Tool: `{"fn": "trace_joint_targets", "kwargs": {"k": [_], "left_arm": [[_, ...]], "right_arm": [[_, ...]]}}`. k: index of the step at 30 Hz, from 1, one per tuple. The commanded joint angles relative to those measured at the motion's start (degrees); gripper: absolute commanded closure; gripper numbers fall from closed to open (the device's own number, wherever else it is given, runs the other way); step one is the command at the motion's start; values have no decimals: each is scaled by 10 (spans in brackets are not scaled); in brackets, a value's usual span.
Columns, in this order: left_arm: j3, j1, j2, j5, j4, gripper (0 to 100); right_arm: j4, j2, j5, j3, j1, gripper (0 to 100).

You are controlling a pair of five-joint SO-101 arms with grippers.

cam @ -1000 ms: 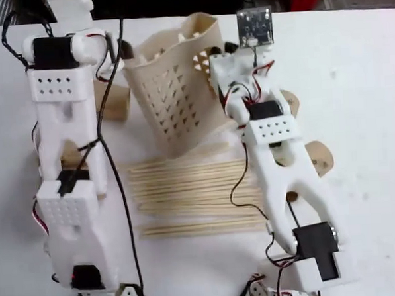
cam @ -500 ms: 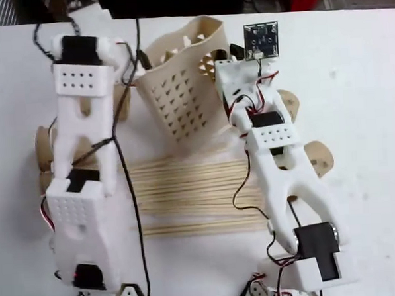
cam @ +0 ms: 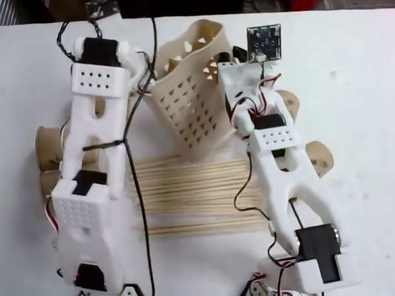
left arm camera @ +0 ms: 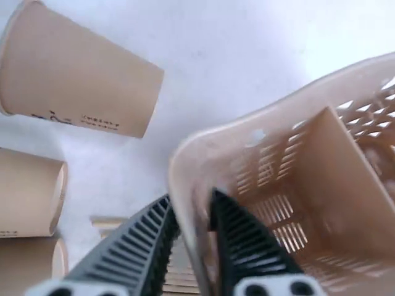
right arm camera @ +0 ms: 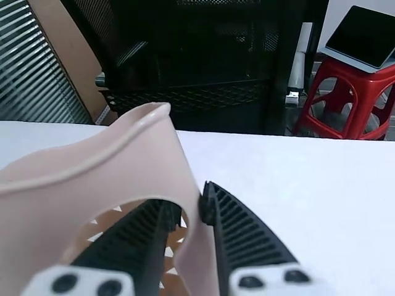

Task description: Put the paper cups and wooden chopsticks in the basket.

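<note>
The basket (cam: 188, 105) is held tilted on the table between the two arms. Its rim is pinched on one side by the left gripper (left arm camera: 192, 198) and on the other by the right gripper (right arm camera: 191, 200) — both are clamped on the plastic wall. Over the last second the left arm has been swung in toward the basket, and the basket has been nudged toward the right arm. The wooden chopsticks (cam: 193, 191) are not yet loaded and lie in a row just before it, and paper cups (cam: 48, 139) lie on their sides by the arms — so the basket is probably only being positioned.
</note>
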Motion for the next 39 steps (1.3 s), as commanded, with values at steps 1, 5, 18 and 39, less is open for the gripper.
{"fn": "trace_joint_targets", "kwargs": {"k": [1,5,18,39], "left_arm": [[-40,-1,-4,-25,-23,973],[-54,-9,-4,-130,-65,974],[-58,-27,9,-249,-135,980],[-57,-10,84,-250,-119,861]], "right_arm": [[-11,-40,-6,5,1,981],[-11,-39,-5,6,3,981],[152,-45,127,5,-8,883],[531,-80,150,-96,-77,680]]}}
